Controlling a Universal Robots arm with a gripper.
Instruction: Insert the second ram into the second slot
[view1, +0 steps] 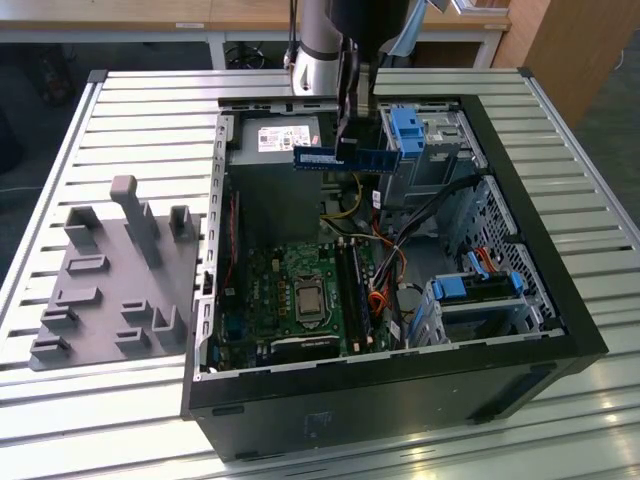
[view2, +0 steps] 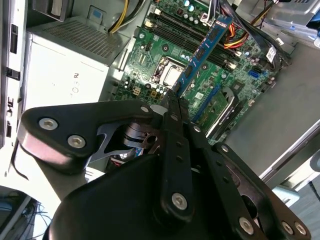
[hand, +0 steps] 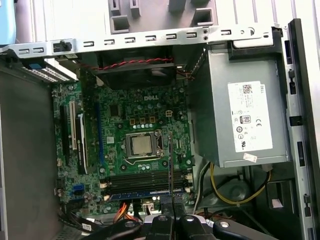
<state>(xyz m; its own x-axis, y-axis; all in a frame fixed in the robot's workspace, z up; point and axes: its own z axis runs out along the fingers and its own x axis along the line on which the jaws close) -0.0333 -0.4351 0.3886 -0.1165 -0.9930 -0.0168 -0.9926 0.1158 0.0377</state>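
Gripper (view1: 346, 138) is pinching the second ram (view1: 345, 157), holding it level in the air over the open computer case (view1: 562, 300), well above the motherboard (view1: 265, 285) slots, near the power supply (view1: 285, 140).

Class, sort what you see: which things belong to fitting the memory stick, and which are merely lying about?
In the job: gripper, shut on the blue memory stick; memory slots.
Lying about: grey holder block; power supply box; light-blue drive latch.
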